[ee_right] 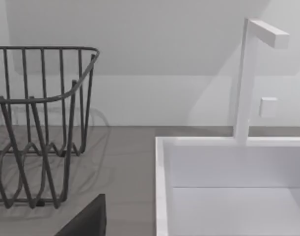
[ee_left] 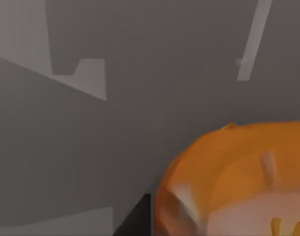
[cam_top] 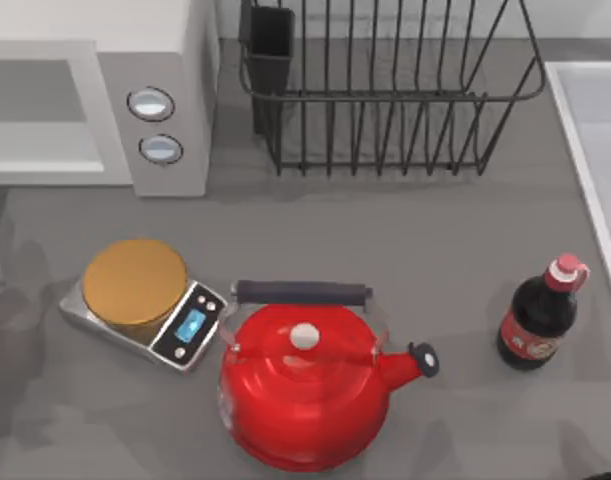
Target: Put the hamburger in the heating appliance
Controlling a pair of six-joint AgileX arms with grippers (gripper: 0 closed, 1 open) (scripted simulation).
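Hamburger (ee_left: 238, 177): a round orange-brown bun, very close to the left wrist camera, over a plain grey surface.
Left gripper: one dark finger (ee_left: 137, 219) sits just beside the bun; whether it pinches the bun cannot be told.
Microwave (cam_top: 155, 100): white and grey box at the table's back left, two round dials on its front.
Scale (cam_top: 145, 305): gold plate on a silver base, in front of the microwave.
Kettle (cam_top: 305, 385): red, black handle, just right of the scale.
Bottle (cam_top: 540, 320): dark, red cap, near the right side.
Rack (cam_top: 385, 90): black wire, at the back.
Sink (ee_right: 228, 187): white, beside the rack.
Right gripper: a dark finger tip (ee_right: 88, 221) shows near the rack; open or closed cannot be told.
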